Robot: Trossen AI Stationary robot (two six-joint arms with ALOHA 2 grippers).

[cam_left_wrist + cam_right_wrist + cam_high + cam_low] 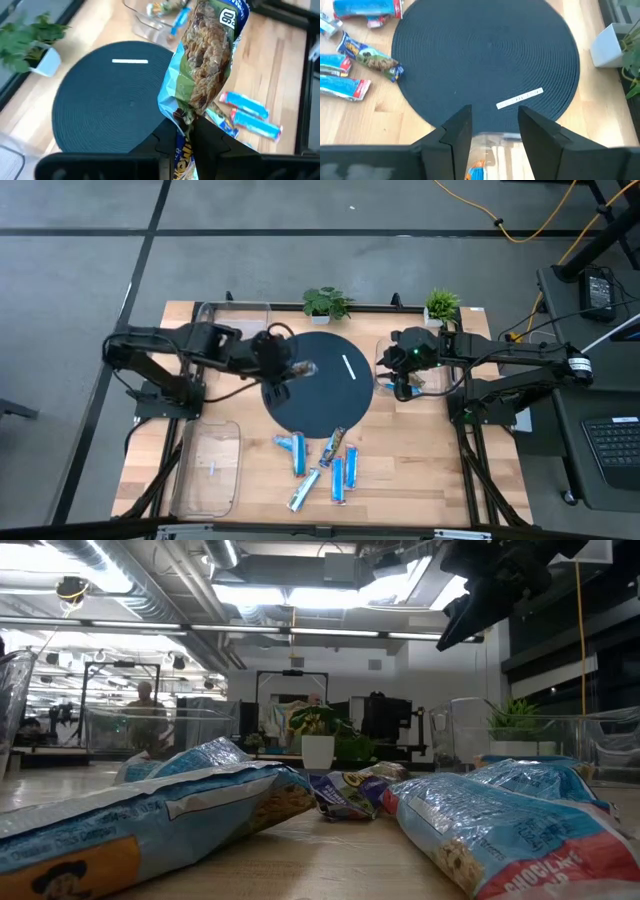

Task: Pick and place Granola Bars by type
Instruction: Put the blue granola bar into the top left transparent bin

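Observation:
My left gripper (298, 370) (186, 127) hangs over the left part of the dark round mat (335, 400), shut on a green-and-brown granola bar with blue wrapper ends (207, 60). Several other bars, mostly shiny blue (325, 465) (350, 75) (500, 825), lie flat on the wood near the table's near edge. My right gripper (400, 380) (495, 112) is open and touches nothing. It hovers at the mat's right side, above a clear bin (392, 360) that holds a bar (476, 172). My left gripper pinches one wrapper end of the green-and-brown bar (181, 114) between its two fingers. The bar is lifted clear of the mat, and its length sticks out past the fingertips, with the blue free end (232, 15) farthest away.
A white stick-like mark (520, 98) (352, 367) lies on the mat. Clear bins stand at the near left (210, 470) and far left (235, 315). Two small potted plants (325, 302) (440, 305) stand at the far edge. Bare wood lies right of the loose bars.

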